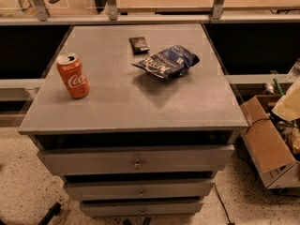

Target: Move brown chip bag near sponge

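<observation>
A small dark brown packet (138,44) lies flat near the back middle of the grey cabinet top (117,107); it looks like the brown chip bag. No sponge shows in the camera view. A crumpled blue chip bag (166,61) lies just right of and in front of the packet. My gripper (288,102) is a pale shape at the far right edge, off the cabinet top and well away from the packet. It holds nothing that I can see.
An upright orange cola can (73,75) stands at the left of the top. Three drawers (136,163) are below. An open cardboard box (267,149) with clutter sits on the floor at the right. A shelf rail (150,18) runs behind.
</observation>
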Controlling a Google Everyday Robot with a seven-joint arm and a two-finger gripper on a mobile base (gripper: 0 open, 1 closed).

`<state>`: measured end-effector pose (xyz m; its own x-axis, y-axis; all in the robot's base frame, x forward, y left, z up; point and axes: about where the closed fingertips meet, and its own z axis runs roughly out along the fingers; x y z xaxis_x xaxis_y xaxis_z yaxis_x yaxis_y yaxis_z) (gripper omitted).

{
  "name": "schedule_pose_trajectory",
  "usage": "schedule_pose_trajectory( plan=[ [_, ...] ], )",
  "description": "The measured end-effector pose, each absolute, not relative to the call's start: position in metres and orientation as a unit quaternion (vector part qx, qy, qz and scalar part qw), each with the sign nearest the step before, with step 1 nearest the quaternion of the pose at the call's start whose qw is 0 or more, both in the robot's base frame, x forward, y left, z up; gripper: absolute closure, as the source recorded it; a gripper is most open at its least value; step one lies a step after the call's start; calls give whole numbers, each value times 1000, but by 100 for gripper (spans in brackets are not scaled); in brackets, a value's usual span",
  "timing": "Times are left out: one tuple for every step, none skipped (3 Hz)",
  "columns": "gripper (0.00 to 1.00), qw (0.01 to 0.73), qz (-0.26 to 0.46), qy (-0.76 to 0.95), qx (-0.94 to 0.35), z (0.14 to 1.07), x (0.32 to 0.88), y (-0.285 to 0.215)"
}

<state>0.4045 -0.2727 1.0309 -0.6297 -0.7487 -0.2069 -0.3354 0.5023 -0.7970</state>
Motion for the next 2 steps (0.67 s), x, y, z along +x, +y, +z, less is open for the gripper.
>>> schedule_pose_trajectory(
  plan=[
    [0, 297, -385, 810, -327, 1037, 403, -270],
    [0, 308, -364, 808, -348, 1037, 405, -269]
  ],
)
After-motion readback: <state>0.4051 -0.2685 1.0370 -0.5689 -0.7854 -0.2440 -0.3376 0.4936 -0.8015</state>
